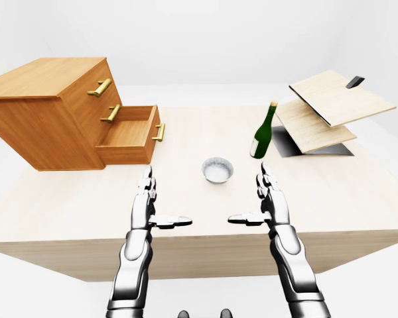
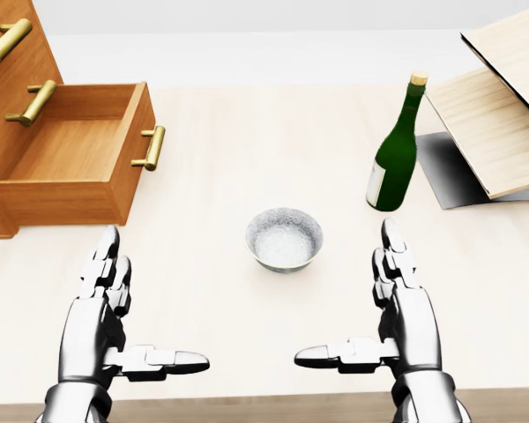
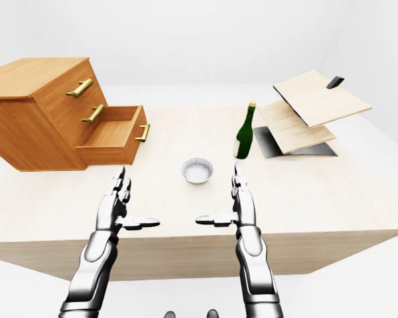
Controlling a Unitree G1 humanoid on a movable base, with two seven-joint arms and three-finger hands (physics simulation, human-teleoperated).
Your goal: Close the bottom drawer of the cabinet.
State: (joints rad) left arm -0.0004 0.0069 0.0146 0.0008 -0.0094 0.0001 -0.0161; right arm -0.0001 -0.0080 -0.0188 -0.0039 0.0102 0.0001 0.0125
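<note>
A wooden cabinet [image 1: 46, 112] with brass handles stands on the table at the left of the left-eye view. Its bottom drawer [image 2: 79, 163] is pulled out and empty, its brass handle [image 2: 152, 147] facing right. My left hand [image 2: 128, 317] hovers open over the table below the drawer, apart from it, thumb pointing right. My right hand [image 2: 370, 308] is open too, at the lower right of the head view, thumb pointing left. Neither hand holds anything.
A small grey bowl [image 2: 284, 239] sits between and above my hands. A green bottle [image 2: 395, 159] stands upright to its right. Light wooden boards [image 1: 331, 109] lean over a dark plate [image 1: 288, 142] at the right. The table's edge [image 1: 199, 242] runs below my hands.
</note>
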